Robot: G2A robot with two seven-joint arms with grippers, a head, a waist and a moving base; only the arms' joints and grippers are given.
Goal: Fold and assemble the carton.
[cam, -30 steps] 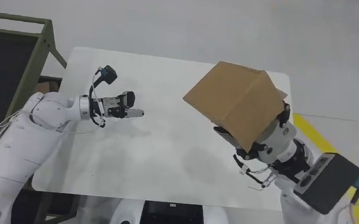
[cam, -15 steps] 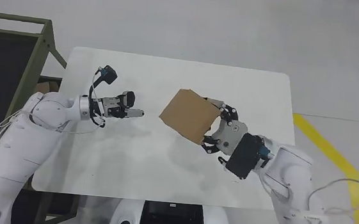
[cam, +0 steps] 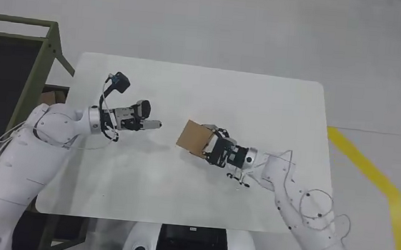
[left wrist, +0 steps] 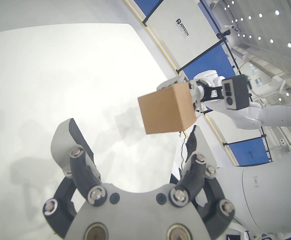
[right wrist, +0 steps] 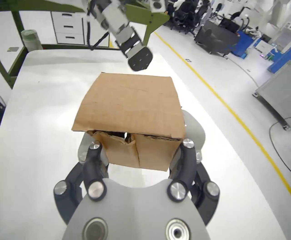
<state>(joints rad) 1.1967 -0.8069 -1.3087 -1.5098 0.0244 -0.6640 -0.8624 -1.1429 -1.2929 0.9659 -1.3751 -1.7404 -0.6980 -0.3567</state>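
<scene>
A small brown carton (cam: pixel 192 136) is held near the middle of the white table (cam: pixel 260 101), closed into a box shape. My right gripper (cam: pixel 211 147) is shut on it from the right, one finger on each side wall. In the right wrist view the carton (right wrist: pixel 129 104) sits between the fingers (right wrist: pixel 192 134), and its near end flaps meet unevenly with a small gap. My left gripper (cam: pixel 152 125) stands open and empty a short way left of the carton and points at it. The left wrist view shows the carton (left wrist: pixel 167 109) beyond the open left gripper (left wrist: pixel 134 136).
A green metal frame (cam: pixel 44 61) stands along the table's left edge. A yellow floor line (cam: pixel 369 168) runs past the right side. The table surface around the carton is bare. A grey canister (right wrist: pixel 30 39) sits beyond the far corner in the right wrist view.
My right arm swung the carton from high at the table's right side down and leftwards to the middle, close to the left gripper. The left arm has not moved.
</scene>
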